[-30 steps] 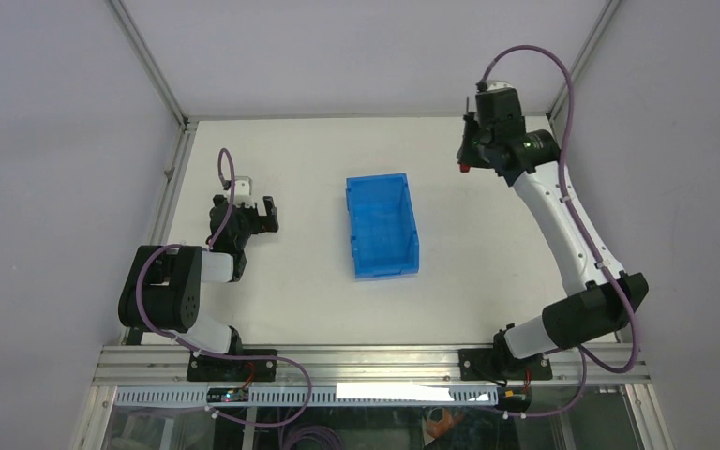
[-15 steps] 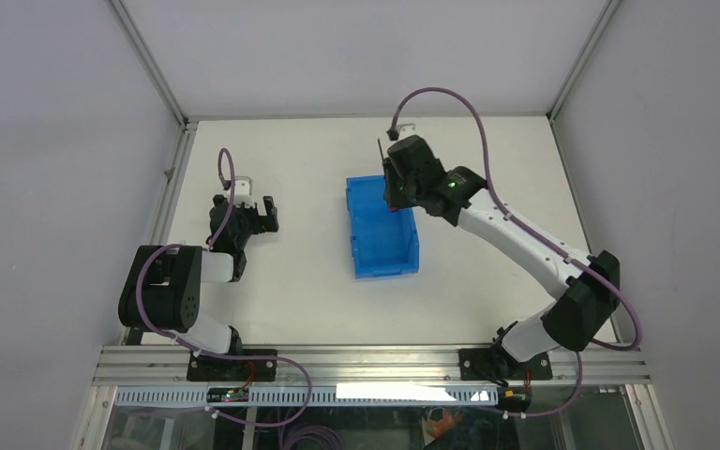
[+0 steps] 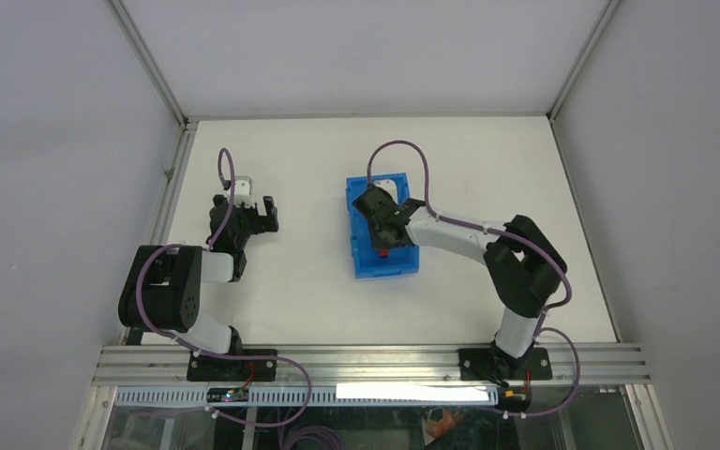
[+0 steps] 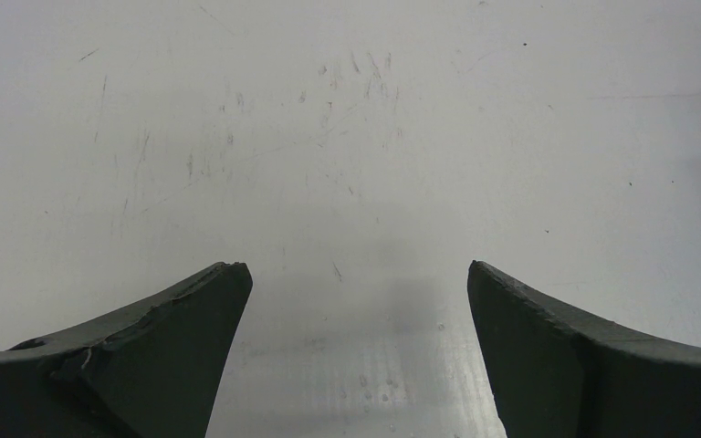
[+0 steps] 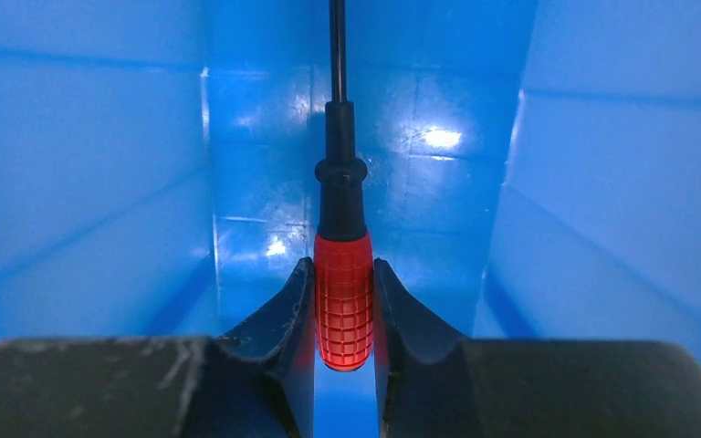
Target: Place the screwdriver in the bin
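The bright blue bin stands at the table's middle. My right gripper reaches down inside it and is shut on the screwdriver, with its red handle between the fingers and its dark shaft pointing away over the bin's floor. The red handle end shows by the gripper in the top view. The bin's blue walls surround the right wrist view. My left gripper is open and empty over bare table at the left, far from the bin; its fingers stand wide apart.
A metal frame rail runs along the table's left edge, close to the left arm. The white table lies right of and behind the bin. The right arm's elbow rests right of the bin.
My right arm has swung from the far right corner to the bin and lowered the screwdriver into it. The left arm has not moved.
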`<state>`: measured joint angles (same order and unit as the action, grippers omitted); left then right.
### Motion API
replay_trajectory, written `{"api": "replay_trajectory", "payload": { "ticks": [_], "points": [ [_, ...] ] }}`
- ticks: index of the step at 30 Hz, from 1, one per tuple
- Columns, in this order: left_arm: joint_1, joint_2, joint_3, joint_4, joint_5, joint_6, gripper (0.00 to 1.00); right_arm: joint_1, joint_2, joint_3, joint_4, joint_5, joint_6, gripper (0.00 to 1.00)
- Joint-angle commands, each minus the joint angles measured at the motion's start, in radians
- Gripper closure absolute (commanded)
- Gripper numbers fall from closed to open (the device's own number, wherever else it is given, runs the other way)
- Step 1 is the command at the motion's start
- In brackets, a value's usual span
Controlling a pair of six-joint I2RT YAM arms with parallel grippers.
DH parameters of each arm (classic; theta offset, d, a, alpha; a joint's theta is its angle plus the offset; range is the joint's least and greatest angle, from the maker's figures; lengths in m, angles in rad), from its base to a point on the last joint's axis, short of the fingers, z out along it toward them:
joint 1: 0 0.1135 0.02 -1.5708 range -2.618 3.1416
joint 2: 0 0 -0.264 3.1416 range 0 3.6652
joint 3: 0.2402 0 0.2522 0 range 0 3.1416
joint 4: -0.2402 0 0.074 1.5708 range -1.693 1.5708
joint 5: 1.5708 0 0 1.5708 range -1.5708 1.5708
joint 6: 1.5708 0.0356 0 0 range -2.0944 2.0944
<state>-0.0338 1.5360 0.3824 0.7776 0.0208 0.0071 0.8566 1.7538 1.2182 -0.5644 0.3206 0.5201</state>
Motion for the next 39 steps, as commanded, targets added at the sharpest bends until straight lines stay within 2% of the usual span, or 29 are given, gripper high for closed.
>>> {"api": "replay_trajectory", "payload": {
  "ticks": [1,4,9,11,17,20,22,25,28,32,39],
  "points": [
    [-0.008,-0.028,0.001,0.026,0.005,-0.016,0.01,0.018,0.066,-0.022,0.092,0.011,0.084,0.81],
    [-0.008,-0.029,0.001,0.027,0.004,-0.016,0.01,0.02,0.117,-0.009,0.076,0.017,0.108,0.78],
    [-0.009,-0.028,0.001,0.026,0.005,-0.017,0.01,0.024,0.117,0.029,0.031,0.062,0.112,0.63],
    [-0.009,-0.029,0.001,0.026,0.005,-0.017,0.01,0.025,0.092,0.045,0.012,0.079,0.096,0.58],
    [-0.009,-0.029,0.001,0.027,0.005,-0.017,0.01,0.027,-0.047,0.135,-0.046,0.134,0.015,0.51],
    [-0.009,-0.028,0.001,0.026,0.005,-0.016,0.01,0.027,-0.141,0.161,-0.045,0.163,-0.047,0.43],
    [-0.009,-0.029,0.001,0.026,0.005,-0.017,0.01,0.026,-0.208,0.159,-0.032,0.188,-0.096,0.32],
    [-0.009,-0.029,0.001,0.026,0.005,-0.018,0.01,0.019,-0.296,0.145,-0.038,0.263,-0.171,0.03],
    [-0.008,-0.029,0.001,0.026,0.005,-0.017,0.01,-0.018,-0.383,0.115,-0.075,0.337,-0.206,0.01],
    [-0.008,-0.029,0.001,0.026,0.005,-0.016,0.01,-0.141,-0.508,0.038,-0.103,0.362,-0.239,0.01],
    [-0.008,-0.029,0.001,0.026,0.005,-0.016,0.01,-0.462,-0.701,-0.083,-0.185,0.292,-0.198,0.01]
  ]
}}
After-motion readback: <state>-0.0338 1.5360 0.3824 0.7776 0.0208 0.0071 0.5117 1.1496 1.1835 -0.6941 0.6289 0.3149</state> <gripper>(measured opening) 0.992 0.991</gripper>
